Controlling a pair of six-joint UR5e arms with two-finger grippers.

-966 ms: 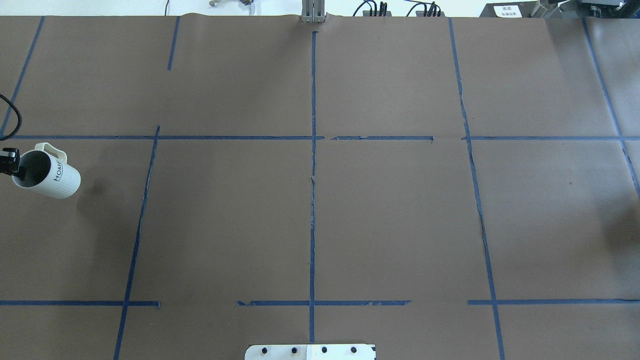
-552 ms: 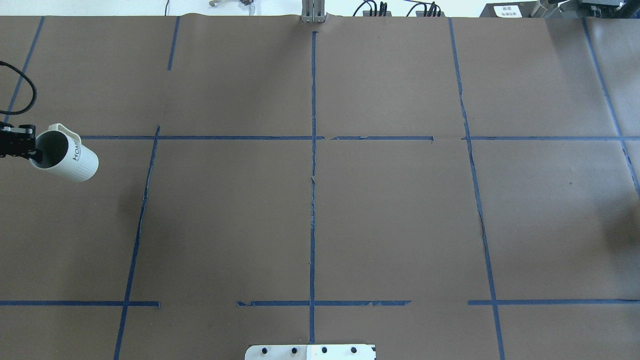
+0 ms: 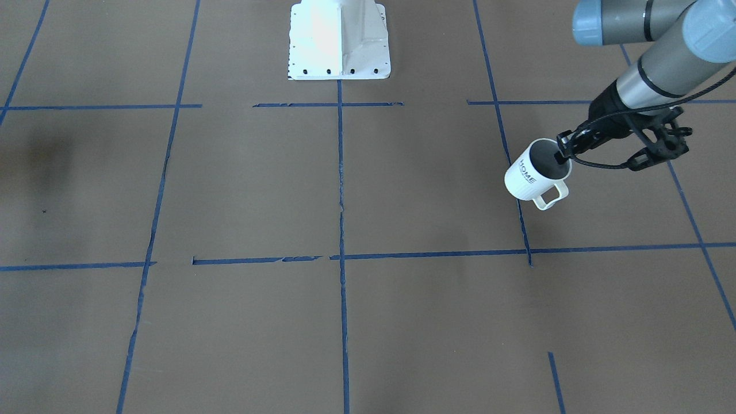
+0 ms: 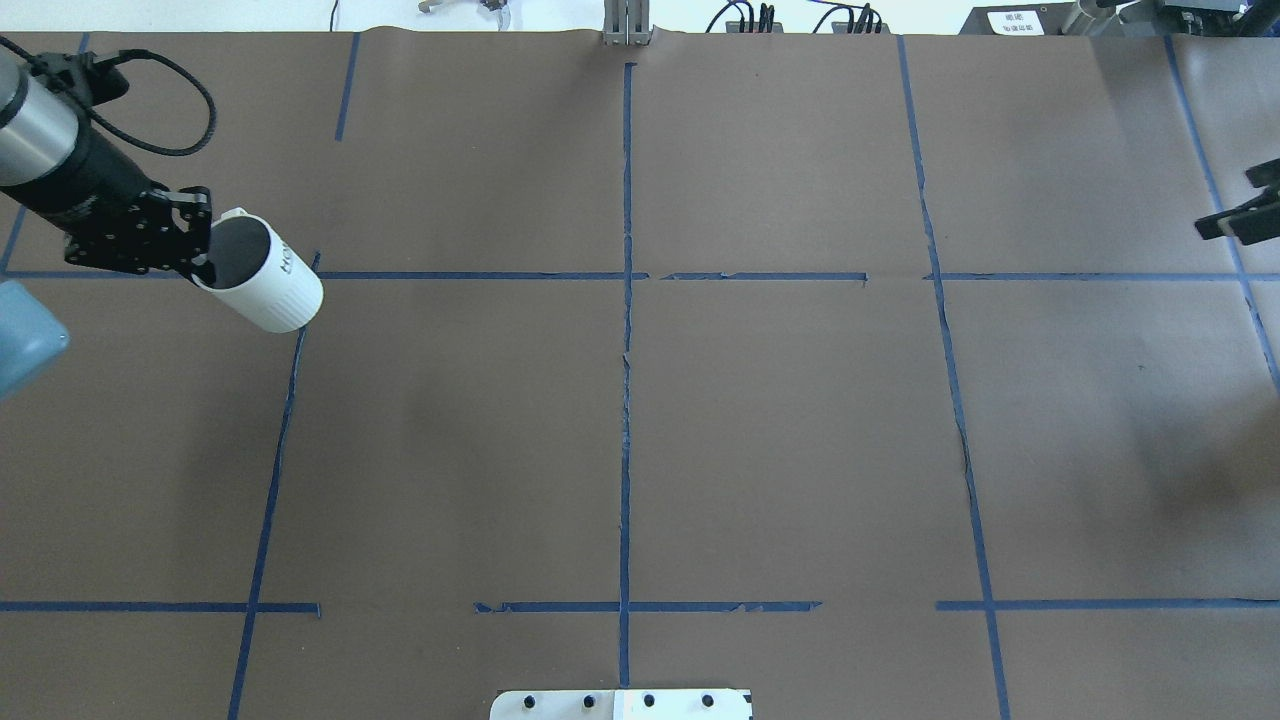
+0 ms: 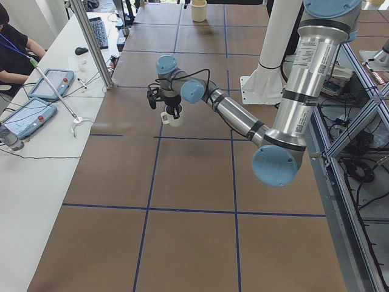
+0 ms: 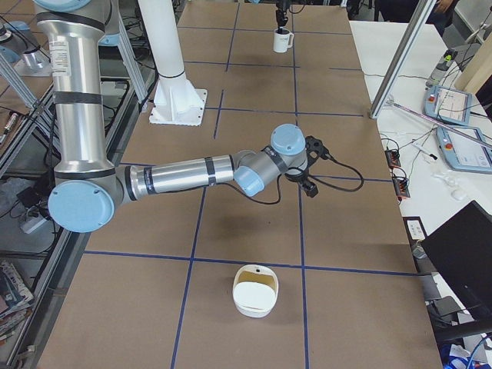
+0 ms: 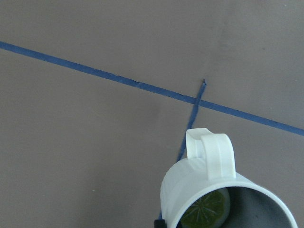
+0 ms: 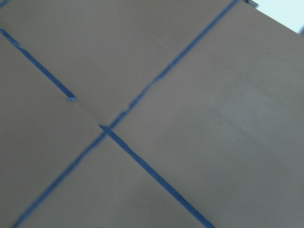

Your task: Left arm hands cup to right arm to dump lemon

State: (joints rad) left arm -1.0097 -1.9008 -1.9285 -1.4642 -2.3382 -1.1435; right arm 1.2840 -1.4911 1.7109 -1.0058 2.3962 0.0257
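My left gripper [image 4: 195, 255] is shut on the rim of the off-white "HOME" cup [image 4: 268, 288], one finger inside its mouth. It holds the cup tilted, above the table's left part. The cup also shows in the front view [image 3: 532, 175], the left side view [image 5: 174, 117] and the left wrist view [image 7: 199, 190]. The yellow-green lemon [image 7: 205, 211] lies at the bottom of the cup. My right gripper [image 4: 1242, 205] shows at the overhead view's right edge, its fingers apart and empty, far from the cup. In the right side view, the right gripper [image 6: 310, 165] hovers over the table.
A cream bowl-like container [image 6: 255, 290] sits on the table near the right end. The white robot base [image 3: 339, 40] stands at mid-table on the robot's side. Blue tape lines cross the brown table cover [image 4: 780, 420]. A side table with tablets [image 5: 36, 103] lies beyond the far edge.
My left gripper has carried the cup rightward and farther from the robot, with more of the arm now in view. My right gripper has come into view at the right edge.
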